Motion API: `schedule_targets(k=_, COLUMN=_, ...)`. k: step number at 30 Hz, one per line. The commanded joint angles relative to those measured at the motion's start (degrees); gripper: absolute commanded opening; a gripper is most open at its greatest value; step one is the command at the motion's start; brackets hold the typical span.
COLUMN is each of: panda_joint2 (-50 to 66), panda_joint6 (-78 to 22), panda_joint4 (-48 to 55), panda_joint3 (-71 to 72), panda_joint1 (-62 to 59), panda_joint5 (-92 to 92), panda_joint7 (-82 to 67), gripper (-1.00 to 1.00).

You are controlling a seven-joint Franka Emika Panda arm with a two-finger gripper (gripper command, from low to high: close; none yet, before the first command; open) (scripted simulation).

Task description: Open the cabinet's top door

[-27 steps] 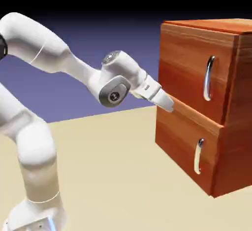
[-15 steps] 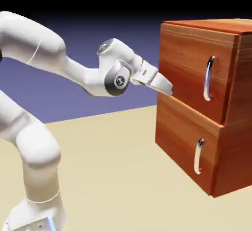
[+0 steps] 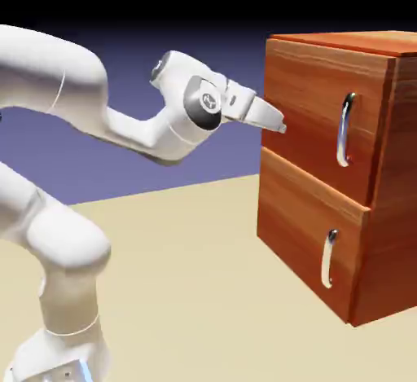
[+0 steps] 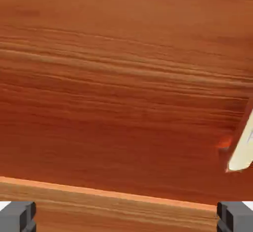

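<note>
Ext. view: cabinet [image 3: 326, 177] sits at 3 o'clock of the frame on the tan table [image 3: 187, 291], reddish-brown wood grain, two stacked front panels. Top door [image 3: 322, 120] is the upper, larger panel, flush w/ the cabinet body, i.e. shut. Its curved silver handle [image 3: 345, 129] runs vertical near the door's 3 o'clock edge. Lower panel [image 3: 309, 238] sits beneath at 6 o'clock, w/ its own short silver handle [image 3: 327, 258].

White arm [image 3: 73, 209] rises from 7 o'clock, elbows over at 10 o'clock and reaches toward 3 o'clock. Gripper [image 3: 279, 126] points roughly level at the top door, tips just by the door's 9 o'clock edge, a bit above the seam between the panels. Can't tell from here if tips touch the wood. Well apart from the top handle, which lies further toward 3 o'clock.

Hand view: frame filled w/ door wood grain. Two grey fingertips [image 4: 18, 216] at 7 and 5 o'clock corners, spread about as wide as the frame allows, so jaws fully apart, nothing between them but bare wood. Pale strip of the top handle at 3–4 o'clock edge. Light seam line runs across near 6 o'clock.
</note>
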Motion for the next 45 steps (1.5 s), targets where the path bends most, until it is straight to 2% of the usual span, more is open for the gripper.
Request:
schedule_targets(k=1, panda_joint2=-0.32, panda_joint6=-0.23, panda_joint4=0.40, panda_joint3=-0.99, panda_joint1=0.94, panda_joint5=-2.50, panda_joint7=1.83, gripper=1.00)
schedule_targets(k=38, panda_joint2=-12.17, panda_joint6=-8.87, panda_joint4=15.09, panda_joint3=-37.43, panda_joint1=35.49, panda_joint5=-94.66, panda_joint7=69.47, gripper=1.00)
schedule_targets(k=45, panda_joint2=-9.25, panda_joint6=-9.43, panda_joint4=23.39, panda_joint3=-44.33, panda_joint1=46.12, panda_joint5=-95.72, panda_joint7=70.06, gripper=1.00)
